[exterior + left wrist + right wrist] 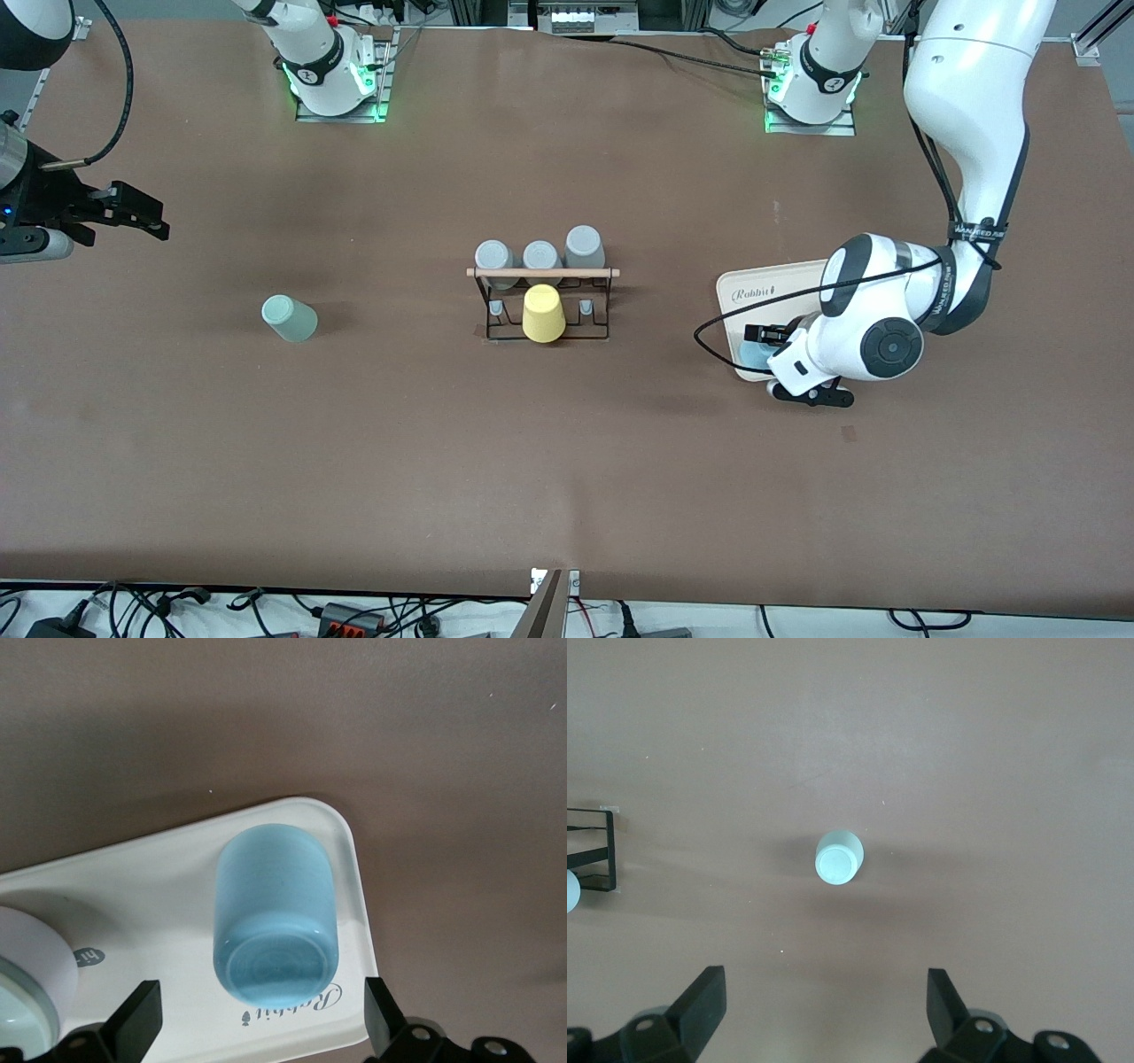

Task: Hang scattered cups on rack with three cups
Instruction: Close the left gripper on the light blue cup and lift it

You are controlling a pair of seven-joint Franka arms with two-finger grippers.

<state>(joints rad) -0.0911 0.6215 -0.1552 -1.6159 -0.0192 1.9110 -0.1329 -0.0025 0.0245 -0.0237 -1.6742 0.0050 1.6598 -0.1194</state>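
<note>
Clearly blue cup [276, 920] stands upside down on cream tray [133, 895]

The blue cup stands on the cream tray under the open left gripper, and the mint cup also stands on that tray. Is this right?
One thing is wrong: the mint cup stands on the bare table toward the right arm's end, as the front view shows. The blue cup does stand on the cream tray under the open left gripper.
</note>
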